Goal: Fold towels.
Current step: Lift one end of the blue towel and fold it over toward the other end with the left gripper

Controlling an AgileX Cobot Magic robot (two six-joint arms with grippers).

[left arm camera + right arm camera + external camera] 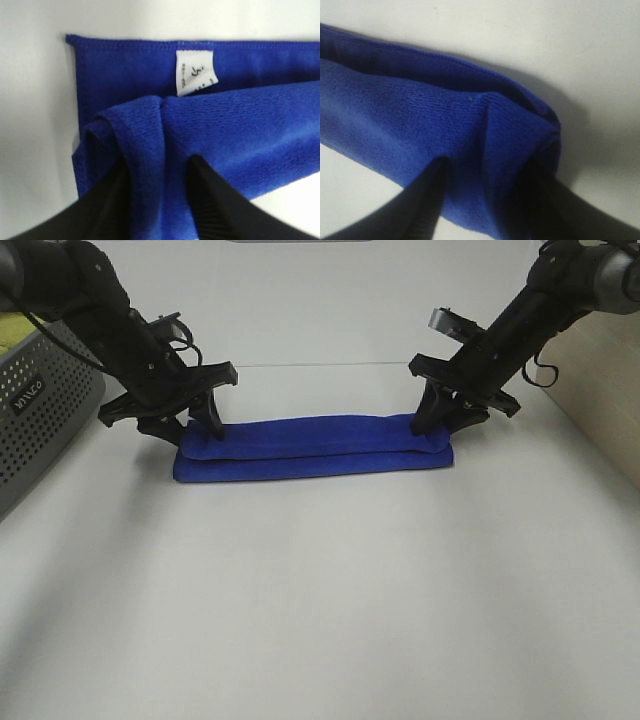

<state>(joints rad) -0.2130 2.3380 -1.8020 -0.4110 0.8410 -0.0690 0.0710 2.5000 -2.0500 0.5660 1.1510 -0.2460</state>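
Note:
The royal-blue towel [315,447] lies across the middle of the white table, folded lengthwise into a long narrow strip. My left gripper [198,426] is at its left end and shut on a raised fold of the upper layer [156,165]. The lower layer lies flat beneath, with a small pale tag [195,72] on its long edge. My right gripper [440,426] is at the right end and shut on the upper layer's bunched corner [490,150]. In the wrist views the black fingers [112,205] [425,200] press the cloth from both sides.
A grey perforated basket [40,410] stands at the left edge, with a bit of yellow-green cloth [10,335] in it. A wooden surface [600,400] borders the table on the right. The white table [320,600] stretches in front of the towel.

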